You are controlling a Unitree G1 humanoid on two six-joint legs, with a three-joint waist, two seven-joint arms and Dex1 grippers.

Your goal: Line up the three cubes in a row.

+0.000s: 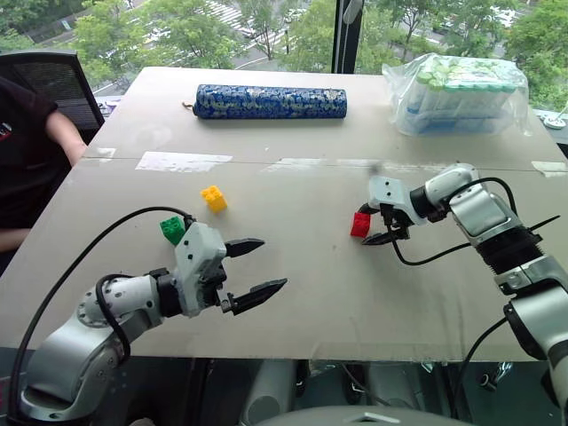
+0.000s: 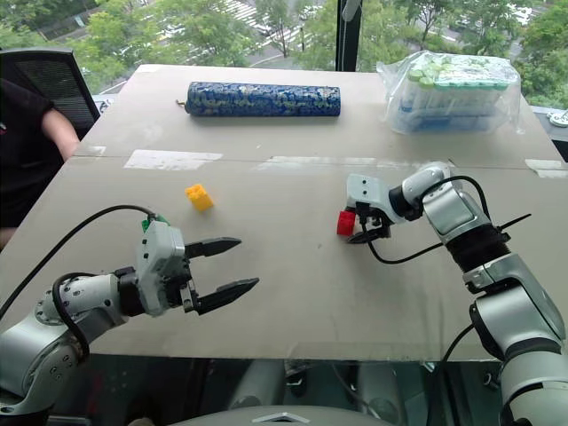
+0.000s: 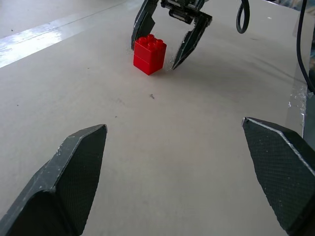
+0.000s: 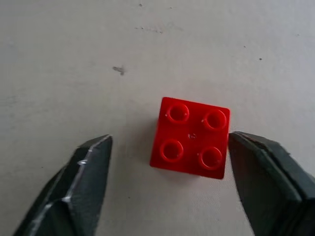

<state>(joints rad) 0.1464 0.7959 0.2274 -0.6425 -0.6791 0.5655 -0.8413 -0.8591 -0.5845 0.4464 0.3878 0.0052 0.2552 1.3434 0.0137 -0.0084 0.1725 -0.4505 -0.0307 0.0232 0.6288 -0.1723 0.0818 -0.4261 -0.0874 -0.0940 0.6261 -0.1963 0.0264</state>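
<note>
Green brick [image 1: 172, 230] sits at the lower left of the frame, partly hidden behind the left pincer [image 1: 257, 269], which hangs spread and empty above the bench [image 1: 311, 293]. Up and right lies the yellow brick [image 1: 213, 198]. Right of centre, the red brick [image 1: 359, 224] rests on the bench between the released fingers of the right pincer [image 1: 382, 225], apparently just set down; no row yet.

Three small studded toy cubes are counted on one table [image 1: 355, 293]: one red cube [image 1: 359, 224], one yellow cube [image 1: 213, 198] and one green cube [image 1: 172, 230]. One long blue patterned cylinder [image 1: 271, 101] and one clear plastic bag of containers [image 1: 457, 93] are also seen. One person [image 1: 27, 151] is seated at the edge.
</note>
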